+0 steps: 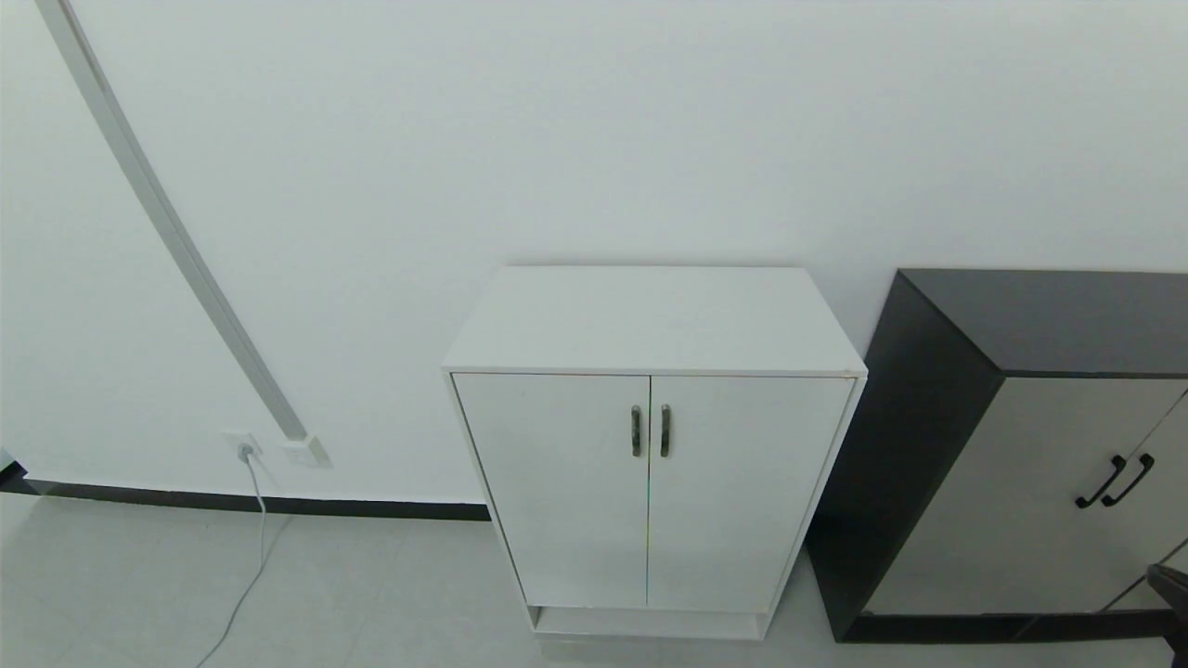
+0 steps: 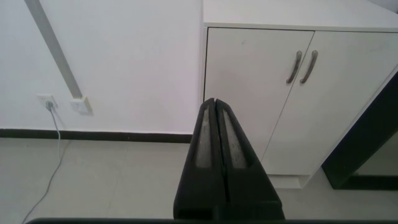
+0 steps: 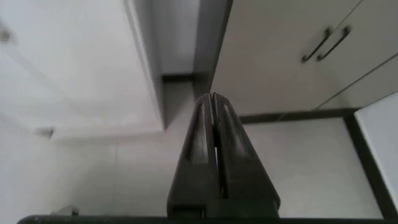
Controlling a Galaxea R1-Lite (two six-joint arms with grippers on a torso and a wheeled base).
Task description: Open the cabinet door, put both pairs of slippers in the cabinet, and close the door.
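A white two-door cabinet (image 1: 650,445) stands against the wall with both doors closed and two dark metal handles (image 1: 650,430) side by side at the middle. The left wrist view has the same cabinet (image 2: 267,93) and its handles (image 2: 301,67) ahead of my left gripper (image 2: 215,102), which is shut with nothing in it and stays well short of the door. My right gripper (image 3: 212,98) is shut and empty too, low over the floor in front of the dark cabinet.
A black cabinet (image 1: 1012,436) with grey doors and black handles (image 1: 1114,480) stands right of the white one. A wall socket (image 1: 246,450) with a grey cable (image 1: 243,566) trailing over the floor is at the left, below a slanted white conduit (image 1: 158,213).
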